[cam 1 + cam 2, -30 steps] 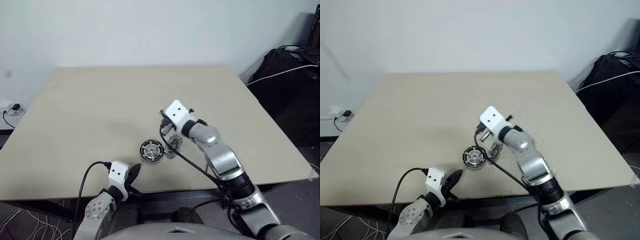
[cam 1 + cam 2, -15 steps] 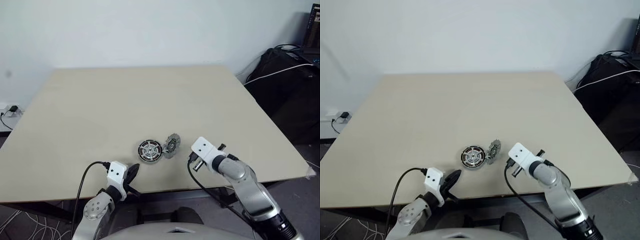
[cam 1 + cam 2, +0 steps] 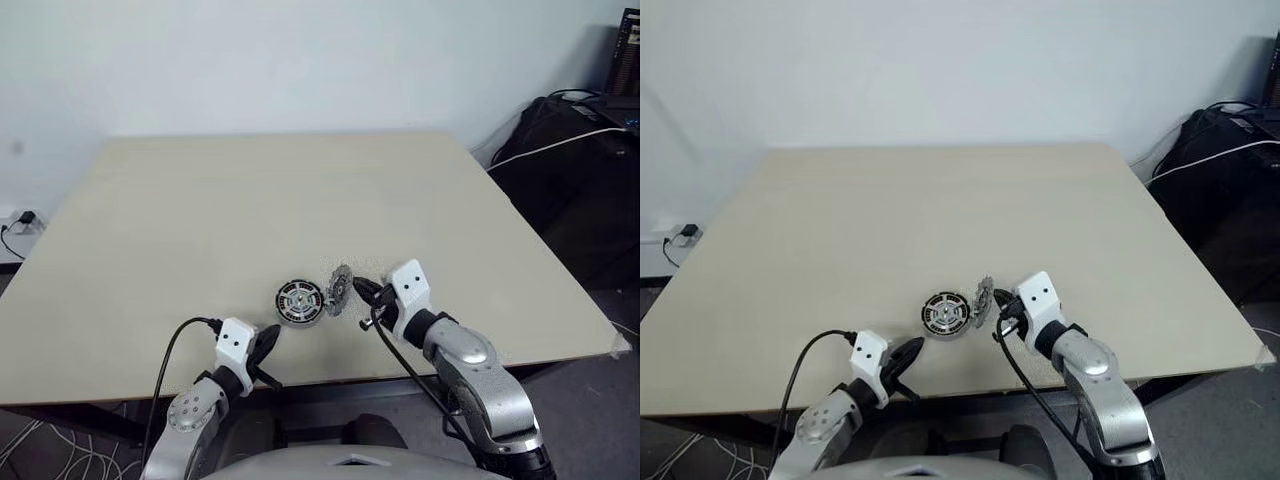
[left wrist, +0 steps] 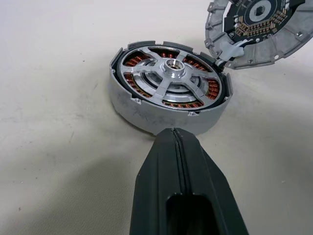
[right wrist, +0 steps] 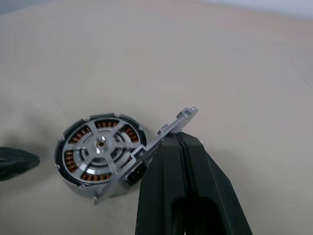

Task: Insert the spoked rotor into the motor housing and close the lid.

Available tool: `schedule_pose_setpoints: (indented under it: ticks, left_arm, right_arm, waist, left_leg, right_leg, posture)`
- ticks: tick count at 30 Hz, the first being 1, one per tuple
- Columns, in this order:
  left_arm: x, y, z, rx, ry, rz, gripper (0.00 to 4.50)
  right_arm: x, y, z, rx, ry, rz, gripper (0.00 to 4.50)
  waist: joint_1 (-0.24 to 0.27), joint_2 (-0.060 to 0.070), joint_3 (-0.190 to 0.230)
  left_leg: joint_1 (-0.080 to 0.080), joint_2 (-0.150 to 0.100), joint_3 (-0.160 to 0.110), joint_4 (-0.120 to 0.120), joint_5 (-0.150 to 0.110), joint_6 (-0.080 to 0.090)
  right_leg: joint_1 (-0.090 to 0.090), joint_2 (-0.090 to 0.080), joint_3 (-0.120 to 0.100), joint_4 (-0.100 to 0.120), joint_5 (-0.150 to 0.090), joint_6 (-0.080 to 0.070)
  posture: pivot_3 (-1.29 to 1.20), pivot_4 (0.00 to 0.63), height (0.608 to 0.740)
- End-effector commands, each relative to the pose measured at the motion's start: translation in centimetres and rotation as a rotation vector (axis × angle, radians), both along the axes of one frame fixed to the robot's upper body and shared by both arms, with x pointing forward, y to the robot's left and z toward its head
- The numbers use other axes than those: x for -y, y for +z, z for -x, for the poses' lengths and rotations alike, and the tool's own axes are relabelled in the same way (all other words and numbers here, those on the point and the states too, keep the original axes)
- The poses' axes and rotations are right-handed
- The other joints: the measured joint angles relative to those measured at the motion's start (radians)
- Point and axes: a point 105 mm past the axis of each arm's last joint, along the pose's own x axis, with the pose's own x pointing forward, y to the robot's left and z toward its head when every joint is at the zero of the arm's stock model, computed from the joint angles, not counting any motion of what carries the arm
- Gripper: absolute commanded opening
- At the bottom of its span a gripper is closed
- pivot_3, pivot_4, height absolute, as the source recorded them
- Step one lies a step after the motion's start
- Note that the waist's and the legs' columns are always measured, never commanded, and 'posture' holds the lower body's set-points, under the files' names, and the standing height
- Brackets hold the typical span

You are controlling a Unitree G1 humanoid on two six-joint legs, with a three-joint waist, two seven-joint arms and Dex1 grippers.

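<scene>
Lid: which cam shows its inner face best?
Left wrist view. The lid stands tilted open beside the motor housing, its inner face with the dark circuit board turned to that camera. The right wrist view shows it nearly edge-on, just beyond the shut right gripper. The head views show it small.
</scene>
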Motion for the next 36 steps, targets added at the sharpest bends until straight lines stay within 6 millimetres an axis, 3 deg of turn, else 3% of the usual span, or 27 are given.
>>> schedule_pose_setpoints:
  ticks: [1,17,29,32,36]
  left_arm:
    - [-0.1,0.7,-0.3,0.038,0.004,0.007,0.0]
    - [-0.6,1.3,0.0,0.049,0.035,0.002,0.0]
    - [-0.7,1.6,-0.1,0.054,0.04,-0.006,0.0]
    - [-0.7,1.6,-0.1,0.055,0.043,-0.007,0.0]
    - [-0.6,1.7,0.1,0.055,0.047,-0.004,0.0]
  right_arm:
    - [-1.7,0.8,-0.8,0.025,0.049,-0.06,0.02]
    - [-7.5,-2.6,-2.5,-0.075,0.174,-0.092,0.02]
    - [-8.6,-6.0,-2.7,-0.158,0.187,-0.025,0.02]
    - [-8.6,-5.1,-2.7,-0.125,0.211,-0.042,0.02]
    - [-8.4,-2.5,-2.3,-0.036,0.262,-0.086,0.91]
  waist:
    - [-0.001,0.0,0.0]
    - [-0.002,0.001,0.0]
    - [-0.003,0.001,-0.002]
    - [-0.002,0.002,-0.003]
    - [-0.001,0.003,-0.003]
  left_leg:
    - [0.0,0.0,0.0,0.0,0.0,0.0]
    - [0.0,0.0,0.001,-0.001,0.0,0.0]
    - [0.001,0.0,0.002,-0.001,0.0,-0.001]
    - [0.001,0.0,0.003,-0.002,0.0,-0.001]
    - [0.001,0.0,0.003,-0.002,0.0,-0.001]
  right_leg:
    - [0.0,0.0,0.0,0.0,0.0,0.0]
    - [-0.001,0.0,0.001,0.0,0.001,-0.002]
    - [-0.001,0.0,0.001,0.001,0.001,-0.002]
    - [-0.001,0.0,0.001,0.001,0.001,-0.002]
    - [-0.001,0.0,0.001,0.0,0.001,-0.002]
  posture:
    - [0.0,0.0,0.74]
    - [0.0,0.0,0.74]
    - [0.0,0.0,0.74]
    - [0.0,0.0,0.74]
    - [0.0,0.0,0.74]
